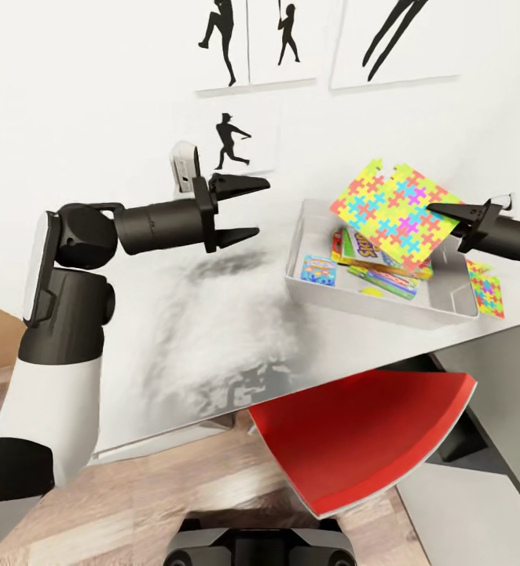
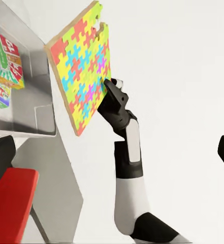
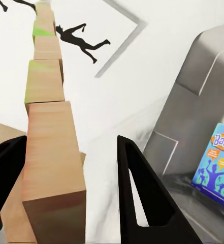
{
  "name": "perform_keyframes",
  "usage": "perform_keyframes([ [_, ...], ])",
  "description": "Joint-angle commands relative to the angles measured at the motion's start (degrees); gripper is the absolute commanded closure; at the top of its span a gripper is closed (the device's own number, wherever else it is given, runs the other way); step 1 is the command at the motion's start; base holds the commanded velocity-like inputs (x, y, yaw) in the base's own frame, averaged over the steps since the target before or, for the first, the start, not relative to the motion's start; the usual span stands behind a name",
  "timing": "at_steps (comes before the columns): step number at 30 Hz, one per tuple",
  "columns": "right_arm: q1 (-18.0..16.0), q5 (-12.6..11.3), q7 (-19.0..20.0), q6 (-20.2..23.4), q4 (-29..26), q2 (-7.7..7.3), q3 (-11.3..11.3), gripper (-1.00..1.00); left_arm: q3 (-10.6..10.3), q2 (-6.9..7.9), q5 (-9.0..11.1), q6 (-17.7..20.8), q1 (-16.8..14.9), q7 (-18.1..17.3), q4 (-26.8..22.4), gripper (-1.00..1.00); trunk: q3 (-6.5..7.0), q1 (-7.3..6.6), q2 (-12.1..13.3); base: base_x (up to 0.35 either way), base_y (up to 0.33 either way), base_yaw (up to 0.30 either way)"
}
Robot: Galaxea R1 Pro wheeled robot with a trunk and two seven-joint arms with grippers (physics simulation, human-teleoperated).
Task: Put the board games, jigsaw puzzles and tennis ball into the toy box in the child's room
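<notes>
One thin jigsaw puzzle (image 1: 392, 212) of bright interlocking pieces hangs tilted above the silvery toy box (image 1: 307, 228) on the bench (image 1: 205, 330), clamped at its edge in the outstretched right gripper (image 1: 447, 214). The left gripper (image 1: 248, 211) reaches forward, fingers apart, holding nothing.

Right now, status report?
Right gripper shut on jigsaw, above toy box. Left gripper open, empty. Second jigsaw on table beside box.

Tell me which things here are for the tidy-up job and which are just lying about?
For the job:
- toy box
- held jigsaw puzzle, in the right gripper
- second jigsaw puzzle on the table
- board games already in the box

Just lying about:
- red chair
- wall pictures
</notes>
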Motion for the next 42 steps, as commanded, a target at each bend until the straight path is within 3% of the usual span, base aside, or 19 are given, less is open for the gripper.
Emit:
perform_keyframes([
  [1, 0.0, 0.1, 0.4, 0.1, 0.2, -0.18, 0.5, 1.00, 0.1, 0.10, 0.6, 0.1, 1.1, 0.1, 0.0, -1.00, -0.07, 0.03, -0.1, 0.000, 0.000, 0.093],
  [8, -0.4, 0.0, 0.3, 0.1, 3.5, -0.24, 1.6, 1.00, 2.4, 1.28, 0.6, 1.1, 6.3, -3.9, 0.0, -1.00, -0.06, 0.03, -0.1, 0.000, 0.000, 0.048],
  [13, -3.6, 0.0, 0.3, 0.1, 8.9, 0.10, 2.7, 1.00, 3.0, 2.01, 0.6, 1.4, 7.9, -6.6, -0.1, -1.00, -0.05, 0.03, -0.1, 0.000, 0.000, 0.015],
  [18, -8.2, 0.0, 0.4, 0.1, 16.8, 0.34, 8.4, 1.00, 3.4, 2.62, 0.6, 1.6, 9.6, -8.4, -0.1, -1.00, -0.05, 0.03, -0.1, 0.000, 0.000, 0.005],
  [19, -8.2, 0.0, 0.4, 0.1, 16.8, 0.34, 8.4, 1.00, 3.4, 2.62, 0.6, 1.6, 9.6, -8.4, -0.1, -1.00, -0.05, 0.03, -0.1, 0.000, 0.000, 0.003],
  [24, -14.3, -0.1, 0.4, 0.1, 25.6, 1.16, 14.3, 1.00, 3.5, 2.79, 0.6, 1.8, 10.4, -10.5, -0.1, -1.00, -0.05, 0.03, -0.1, 0.000, 0.000, 0.002],
  [32, -18.7, 0.0, 0.4, 0.1, 33.6, 3.74, 16.9, 1.00, 3.4, 2.88, 0.6, 1.8, 10.6, -13.5, -0.1, -1.00, -0.05, 0.03, -0.1, 0.000, 0.000, 0.000],
  [42, -19.7, 0.2, 0.4, 0.1, 36.3, 4.86, 17.8, 1.00, 3.2, 2.86, 0.6, 1.8, 10.7, -14.7, -0.1, -1.00, -0.05, 0.03, -0.1, 0.000, 0.000, 0.000],
])
